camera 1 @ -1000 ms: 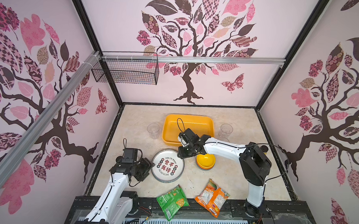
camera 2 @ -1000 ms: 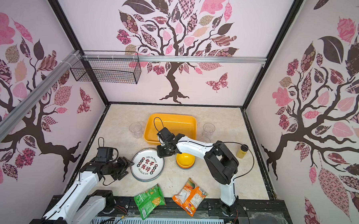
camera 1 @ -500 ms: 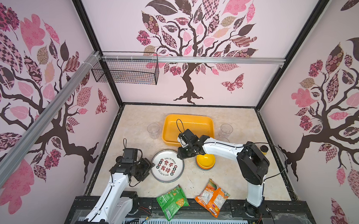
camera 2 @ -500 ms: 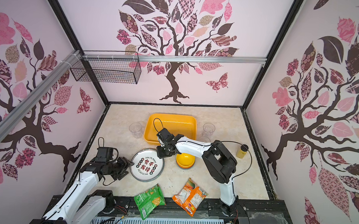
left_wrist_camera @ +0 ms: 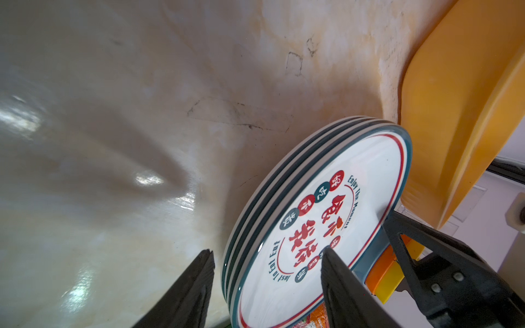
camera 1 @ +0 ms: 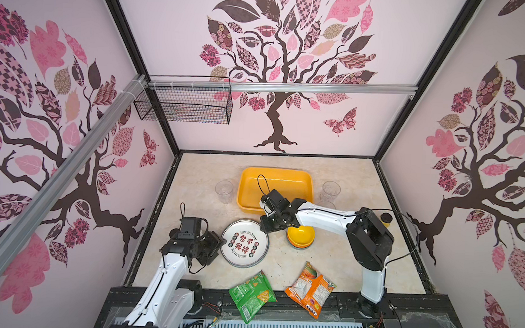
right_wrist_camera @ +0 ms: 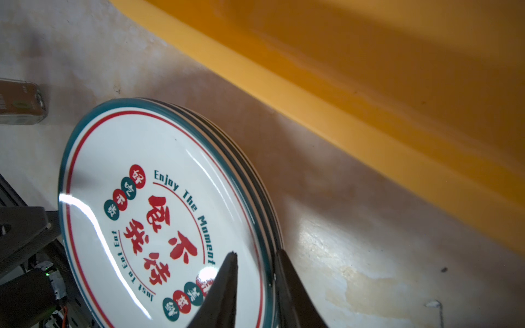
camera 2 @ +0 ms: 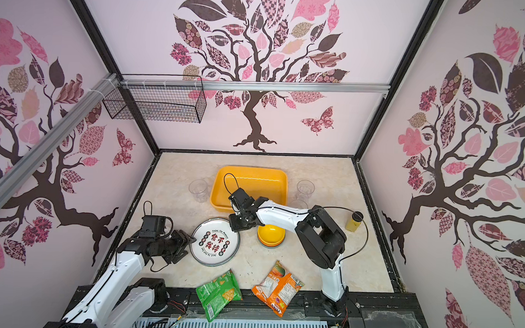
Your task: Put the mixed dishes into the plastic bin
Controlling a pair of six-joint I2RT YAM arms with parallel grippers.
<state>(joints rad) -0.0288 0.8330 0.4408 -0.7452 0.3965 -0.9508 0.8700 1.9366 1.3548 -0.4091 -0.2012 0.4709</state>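
A stack of white plates (camera 1: 245, 242) (camera 2: 214, 242) with dark rims and red characters lies flat on the table in both top views. My left gripper (camera 1: 220, 240) (left_wrist_camera: 268, 251) stands open at the stack's left edge, one finger over the top plate and one beside the rim. My right gripper (camera 1: 264, 228) (right_wrist_camera: 256, 252) is shut on the stack's far right rim. The yellow-orange plastic bin (camera 1: 277, 171) (right_wrist_camera: 369, 85) sits just behind and holds nothing. Stacked yellow and orange bowls (camera 1: 301, 236) sit under the right arm. Clear cups (camera 1: 224, 191) (camera 1: 330, 190) flank the bin.
A green snack bag (camera 1: 252, 295) and an orange one (camera 1: 310, 290) lie near the front edge. A small yellow bottle (camera 1: 385, 220) stands at the right wall. A black wire basket (camera 1: 184, 105) hangs high on the back left.
The right gripper's jaws have narrowed onto the plates' rim. The left arm and the plates have not visibly moved.
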